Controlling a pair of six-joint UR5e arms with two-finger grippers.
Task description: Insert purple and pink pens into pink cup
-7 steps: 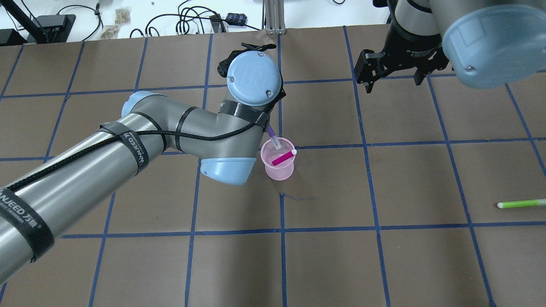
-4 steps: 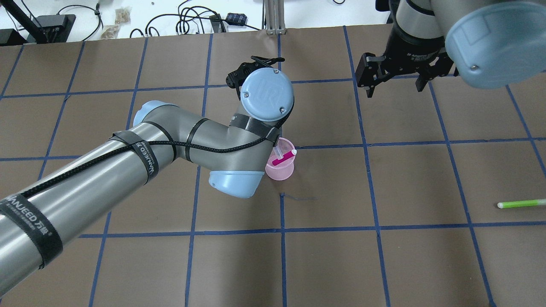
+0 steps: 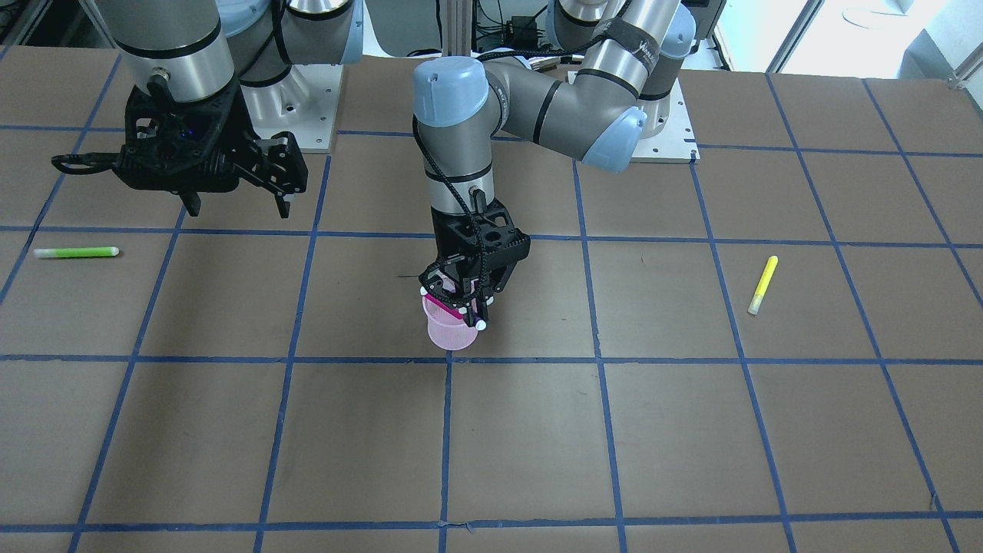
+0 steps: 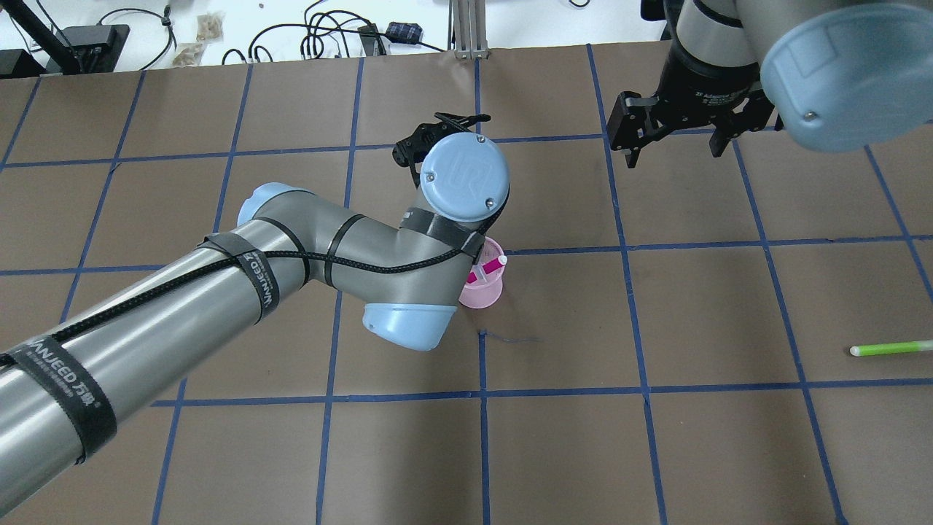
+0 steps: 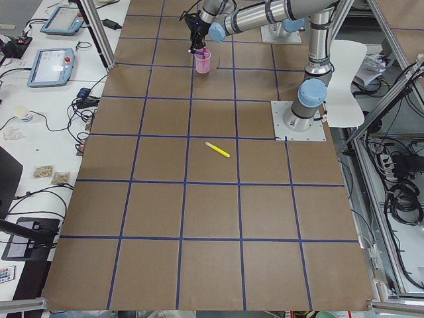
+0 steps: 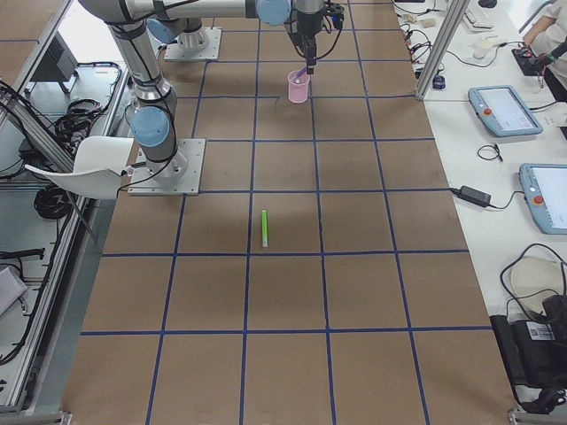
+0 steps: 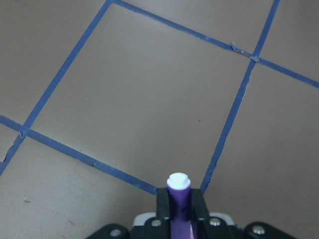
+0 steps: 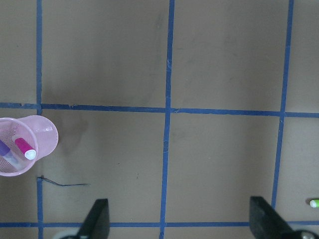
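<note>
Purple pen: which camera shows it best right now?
Left wrist: the purple pen sits close up, clamped in the left tool. Right wrist shows a sliver inside the cup; overhead, the arm hides it.

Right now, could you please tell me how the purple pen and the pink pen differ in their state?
The purple pen is held by the left gripper, while the pink pen lies free of either gripper. The purple pen slants, held crosswise in that gripper; the pink pen slants across to the rim. Both have their lower ends inside the pink cup, and both show a white cap at the top.
</note>
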